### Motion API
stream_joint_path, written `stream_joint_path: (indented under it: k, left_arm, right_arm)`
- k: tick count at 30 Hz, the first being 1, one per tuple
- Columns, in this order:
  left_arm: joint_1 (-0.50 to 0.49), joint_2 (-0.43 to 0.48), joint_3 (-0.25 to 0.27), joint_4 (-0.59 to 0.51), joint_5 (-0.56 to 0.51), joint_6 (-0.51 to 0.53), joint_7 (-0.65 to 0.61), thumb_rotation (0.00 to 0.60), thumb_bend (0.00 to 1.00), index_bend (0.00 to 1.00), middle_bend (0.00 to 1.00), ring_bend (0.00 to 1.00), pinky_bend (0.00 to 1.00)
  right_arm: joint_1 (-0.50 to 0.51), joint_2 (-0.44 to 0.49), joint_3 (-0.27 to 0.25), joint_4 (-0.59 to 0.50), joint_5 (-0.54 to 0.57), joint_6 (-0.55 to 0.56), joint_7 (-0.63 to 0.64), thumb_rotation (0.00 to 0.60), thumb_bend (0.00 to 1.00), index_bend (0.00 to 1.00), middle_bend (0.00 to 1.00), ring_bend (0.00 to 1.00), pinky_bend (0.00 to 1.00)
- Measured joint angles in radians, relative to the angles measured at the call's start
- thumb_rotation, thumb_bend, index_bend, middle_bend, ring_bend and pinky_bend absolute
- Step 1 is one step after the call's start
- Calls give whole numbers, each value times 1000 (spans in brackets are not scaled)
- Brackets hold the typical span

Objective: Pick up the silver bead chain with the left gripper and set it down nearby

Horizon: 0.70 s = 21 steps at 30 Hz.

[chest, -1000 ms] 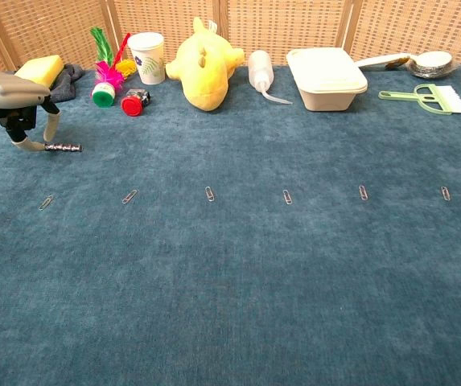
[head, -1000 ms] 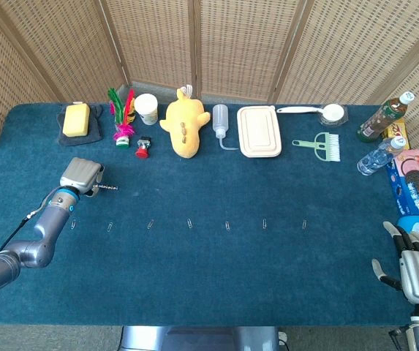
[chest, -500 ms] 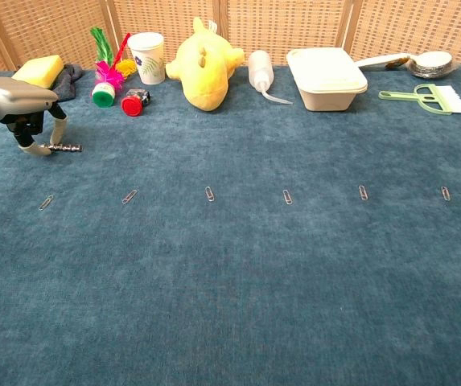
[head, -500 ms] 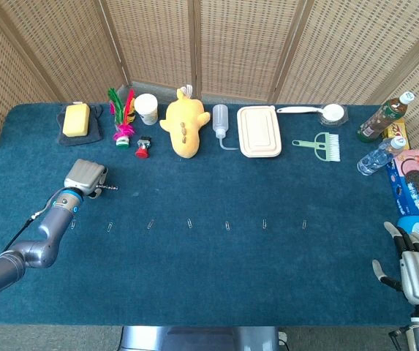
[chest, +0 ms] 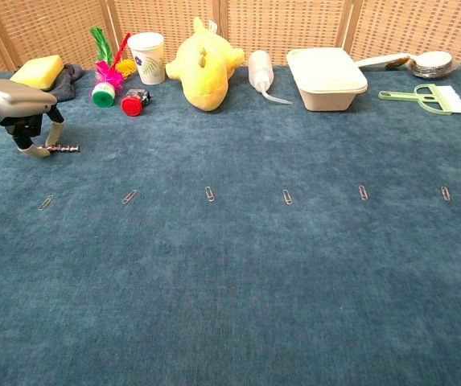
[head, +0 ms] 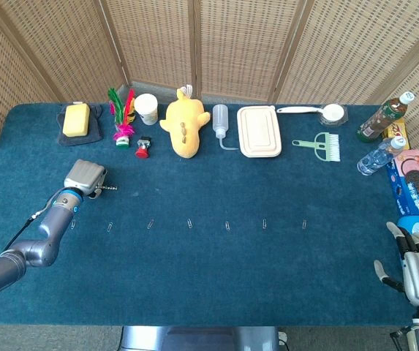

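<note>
Where cloth lies, seven paperclips [chest: 209,194] (one row), one bead chain [chest: 66,148]

A woven rattan folding screen [head: 231,44] stands along the table's far side. Dark blue cloth [head: 216,270] covers the table under even light.

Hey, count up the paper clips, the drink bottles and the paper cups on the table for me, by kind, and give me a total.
Paper clips: 7
Drink bottles: 2
Paper cups: 1
Total: 10
</note>
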Motion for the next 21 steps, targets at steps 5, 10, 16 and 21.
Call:
stream_joint_path:
  k: [5,10,16,21]
  left_arm:
    - [1,5,5,-4,-4,5,11,599,665,589,954,987,933]
    - [2,12,9,-15,-16,5,22,600,679,617,954,988,933]
    - [10,44,1,-64,11,46,3,600,681,626,954,989,933]
    - [21,89,-8,-125,58,98,-23,600,679,629,955,991,933]
  right_arm:
    - [-1,1,2,-2,-4,7,0,514,376,120,203,237,181]
    - [-4,1,1,-3,-8,11,2,514,376,121,203,238,181]
    - [-5,0,0,-2,-14,14,7,513,376,120,203,237,181]
    - [-3,-6,1,4,-20,14,14,514,376,118,203,238,181]
